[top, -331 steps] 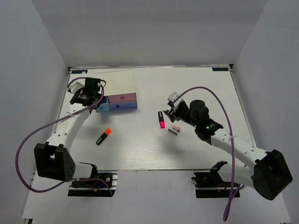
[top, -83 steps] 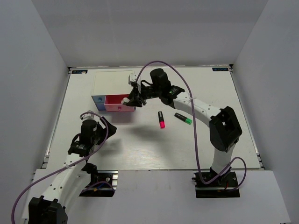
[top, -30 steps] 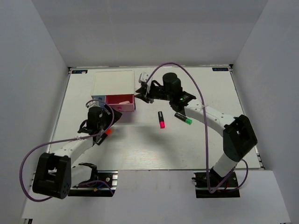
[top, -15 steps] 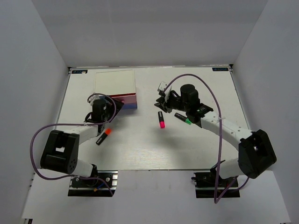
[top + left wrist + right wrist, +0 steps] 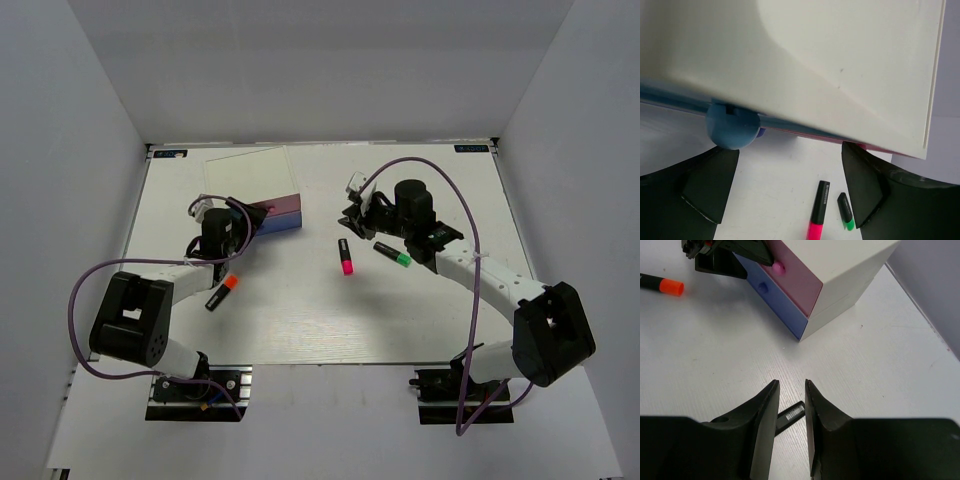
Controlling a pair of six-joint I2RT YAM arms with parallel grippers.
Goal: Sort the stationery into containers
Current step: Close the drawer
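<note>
The containers are the drawers of a white-topped box (image 5: 248, 180), all pushed in. The pink drawer (image 5: 796, 279) sits above the blue drawer (image 5: 774, 299). The light blue drawer's knob (image 5: 732, 130) is just ahead of my left gripper (image 5: 787, 187), which is wide open and holds nothing, right at the box front (image 5: 283, 208). The orange highlighter (image 5: 221, 293) lies near the left arm. The pink highlighter (image 5: 345, 257) and the green highlighter (image 5: 392, 253) lie mid-table. My right gripper (image 5: 790, 407) hovers above a highlighter's black barrel (image 5: 790, 415), its jaws a narrow gap apart and empty. No erasers show.
The box stands slightly turned near the table's back left. The white walls close in the table on the left, back and right. Purple cables loop from both arms (image 5: 440, 195).
The open pink drawer has been pushed shut and the box has turned a little. My right gripper has drawn back to the right. My left gripper has moved up to the box and opened wider.
</note>
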